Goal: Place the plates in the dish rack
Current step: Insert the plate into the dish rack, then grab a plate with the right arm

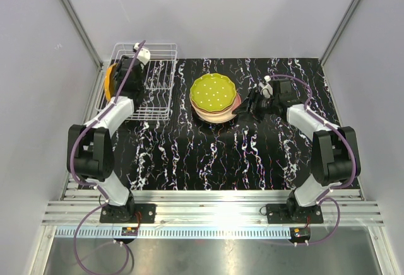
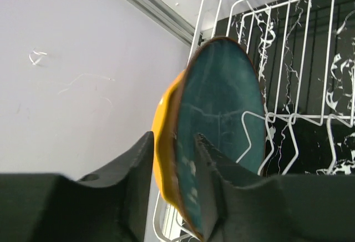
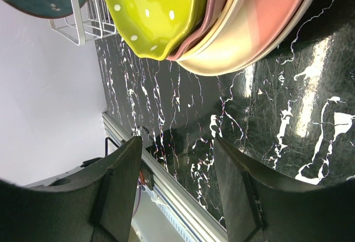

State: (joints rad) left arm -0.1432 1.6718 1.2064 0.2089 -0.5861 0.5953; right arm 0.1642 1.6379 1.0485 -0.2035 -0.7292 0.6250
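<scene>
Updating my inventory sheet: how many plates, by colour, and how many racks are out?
Green plate: 1
Mauve plate: 1
Pink-and-cream plate: 1
Orange plate: 1
Teal plate: 1
Rack: 1
Total: 6, as far as the stack shows

a black mat (image 1: 208,155) veined with white, a ribbed aluminium rail (image 1: 214,215) along its near edge, pale walls (image 1: 38,67) around
</scene>
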